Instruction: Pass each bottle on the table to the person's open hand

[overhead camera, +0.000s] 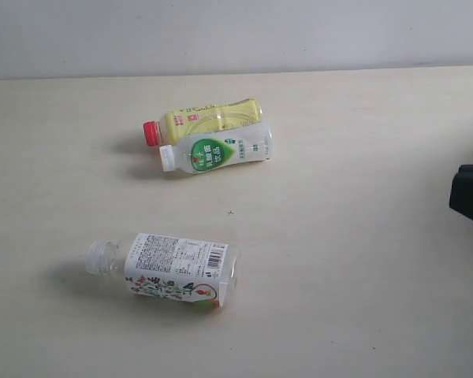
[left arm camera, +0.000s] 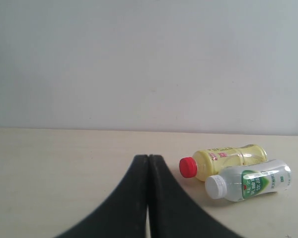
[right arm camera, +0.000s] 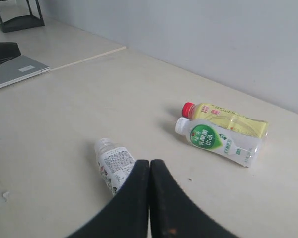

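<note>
- I am keeping my left claw (left arm camera: 148,157) pressed fully closed with nothing in it, and my right claw (right arm camera: 150,162) is likewise sitting closed and empty; both are hanging clear of the bottles.
- Reading the exterior view as a clock, the yellow bottle (overhead camera: 213,120) and the white bottle (overhead camera: 217,151) are lying on their sides, touching along their lengths, toward 11 o'clock on the desk (overhead camera: 363,260).
- Both are pointing their caps toward 9 o'clock, long axes running roughly 9-to-3, bases tipped slightly toward 2.
- The printed-label bottle (overhead camera: 177,268) is lying well apart from them at about 7 o'clock, clear cap toward 9, axis again near 9-to-3.
- I am judging rolling as the main risk: a round bottle lying flat may be slipping away if my claw is closing off-centre or along its axis.
- Reaching for one of the touching pair, I may be knocking its neighbour.
- No open hand is showing in any view, so letting go early would be dropping a bottle.
</note>
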Motion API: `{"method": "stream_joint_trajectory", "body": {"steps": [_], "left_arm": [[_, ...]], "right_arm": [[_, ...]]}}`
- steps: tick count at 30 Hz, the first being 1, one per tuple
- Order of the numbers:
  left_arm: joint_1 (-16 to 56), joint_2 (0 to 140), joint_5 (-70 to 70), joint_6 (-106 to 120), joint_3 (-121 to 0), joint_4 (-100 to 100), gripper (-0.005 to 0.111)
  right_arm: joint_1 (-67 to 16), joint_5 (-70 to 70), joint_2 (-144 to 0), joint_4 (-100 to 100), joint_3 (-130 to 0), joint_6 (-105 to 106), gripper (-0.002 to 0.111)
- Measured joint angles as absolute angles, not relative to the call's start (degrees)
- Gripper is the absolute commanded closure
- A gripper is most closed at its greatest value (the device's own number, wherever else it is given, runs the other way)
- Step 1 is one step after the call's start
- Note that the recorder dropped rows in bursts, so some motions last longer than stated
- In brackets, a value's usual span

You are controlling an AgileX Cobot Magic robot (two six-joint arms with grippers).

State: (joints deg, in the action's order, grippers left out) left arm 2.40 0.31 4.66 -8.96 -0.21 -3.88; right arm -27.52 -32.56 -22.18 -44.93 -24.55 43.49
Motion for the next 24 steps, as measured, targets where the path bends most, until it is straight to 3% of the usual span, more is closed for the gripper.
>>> {"method": "stream_joint_trajectory", "body": {"steps": [24], "left_arm": [[2.4,0.31,4.66,-8.96,-0.21,-3.88,0.107]], "right_arm": [[-27.52,-33.29,-22.18,-45.33,-24.55,43.49,0.108]]}}
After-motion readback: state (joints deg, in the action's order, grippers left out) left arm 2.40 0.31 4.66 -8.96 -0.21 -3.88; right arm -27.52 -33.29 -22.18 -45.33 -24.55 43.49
